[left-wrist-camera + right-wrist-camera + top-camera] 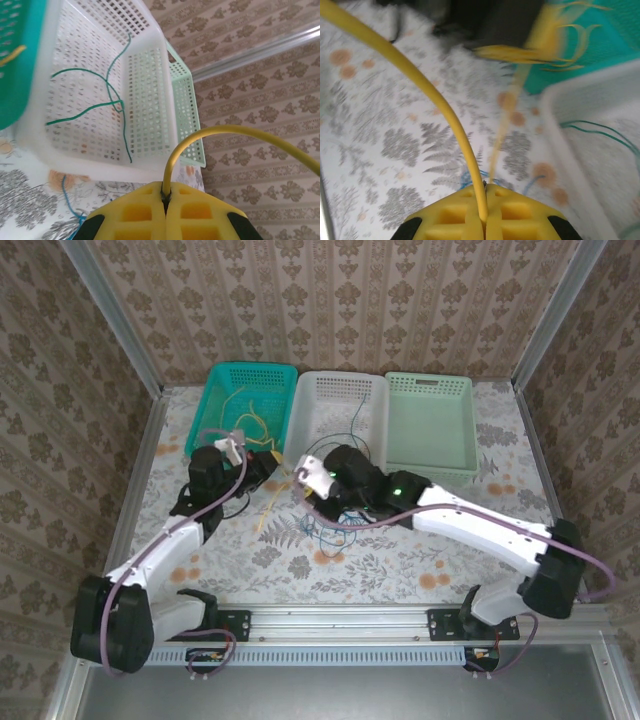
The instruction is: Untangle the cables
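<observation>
Yellow links the two arms in the overhead view. The left gripper (266, 464) and the right gripper (305, 478) sit close together at mid-frame, with the thin yellow cable (285, 472) between them and a loose length trailing down onto the floral-patterned tabletop (400, 560). Across the top stand a teal perforated plastic basket (215, 410), a white perforated basket (305, 415) and a pale green perforated basket (470, 430), side by side. A thin green cable (352, 420) lies in the white one, and a thin blue cable (322, 536) curls on the table below the right gripper.

From the left wrist, the left gripper (165, 197) is clenched on the yellow cable (235, 130), which arches off to the right. The green cable (107, 90) loops inside the white basket (147, 100).

From the right wrist, the right gripper (484, 200) is likewise pinched tight on the yellow cable (400, 57), which sweeps to the upper left. Blurred yellow strands hang at the upper right, before the teal basket (605, 45).
</observation>
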`<act>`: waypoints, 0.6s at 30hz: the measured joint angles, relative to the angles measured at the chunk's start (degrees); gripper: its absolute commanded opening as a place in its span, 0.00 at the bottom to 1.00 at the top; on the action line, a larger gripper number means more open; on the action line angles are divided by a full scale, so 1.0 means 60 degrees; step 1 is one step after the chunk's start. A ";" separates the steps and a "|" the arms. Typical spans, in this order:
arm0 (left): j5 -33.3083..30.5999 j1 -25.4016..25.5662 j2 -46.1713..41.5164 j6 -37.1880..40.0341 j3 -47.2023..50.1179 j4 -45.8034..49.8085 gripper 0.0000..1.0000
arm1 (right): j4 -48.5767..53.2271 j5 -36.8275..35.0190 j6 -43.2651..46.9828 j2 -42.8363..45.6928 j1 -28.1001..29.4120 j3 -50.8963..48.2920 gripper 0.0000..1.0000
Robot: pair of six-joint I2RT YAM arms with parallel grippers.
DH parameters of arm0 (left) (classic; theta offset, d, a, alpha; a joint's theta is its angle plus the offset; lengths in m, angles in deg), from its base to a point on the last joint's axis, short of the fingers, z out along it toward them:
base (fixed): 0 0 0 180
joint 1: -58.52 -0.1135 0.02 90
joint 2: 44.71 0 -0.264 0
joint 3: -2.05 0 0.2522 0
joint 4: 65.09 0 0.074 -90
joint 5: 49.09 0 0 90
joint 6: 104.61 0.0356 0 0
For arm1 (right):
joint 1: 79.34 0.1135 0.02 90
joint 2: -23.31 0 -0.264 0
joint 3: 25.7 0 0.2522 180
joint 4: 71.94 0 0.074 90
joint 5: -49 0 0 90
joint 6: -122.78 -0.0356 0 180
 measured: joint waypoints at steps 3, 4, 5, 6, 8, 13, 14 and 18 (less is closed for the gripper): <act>0.0011 0.0029 -0.0885 -0.0317 0.0656 -0.0259 0.00 | -0.1158 -0.0386 -0.0951 0.1552 -0.0867 -0.1016 0.00; 0.0066 0.0127 -0.1217 -0.0430 0.0754 -0.0459 0.00 | -0.1563 -0.0408 -0.1351 0.2058 -0.1140 -0.1402 0.00; 0.0084 0.0233 -0.1588 -0.0543 0.0820 -0.0754 0.00 | -0.2022 -0.0375 -0.1803 0.2590 -0.1381 -0.1905 0.00; 0.0102 0.0313 -0.1938 -0.0685 0.0885 -0.1118 0.00 | -0.2444 -0.0328 -0.2240 0.3042 -0.1559 -0.2386 0.00; 0.0047 0.0426 -0.2422 -0.0973 0.1133 -0.1734 0.00 | -0.3370 -0.0248 -0.3140 0.3807 -0.1781 -0.3377 0.00; -0.0656 0.0812 -0.2769 -0.1617 0.2138 -0.2415 0.00 | -0.5639 -0.0299 -0.5523 0.4597 -0.1909 -0.5472 0.00; -0.0867 0.0903 -0.2787 -0.1690 0.2251 -0.2433 0.00 | -0.6186 -0.0364 -0.6098 0.4572 -0.1934 -0.5934 0.00; -0.1657 0.1173 -0.3060 -0.1708 0.2470 -0.2594 0.00 | -0.7825 -0.0634 -0.8149 0.4135 -0.1963 -0.6805 0.00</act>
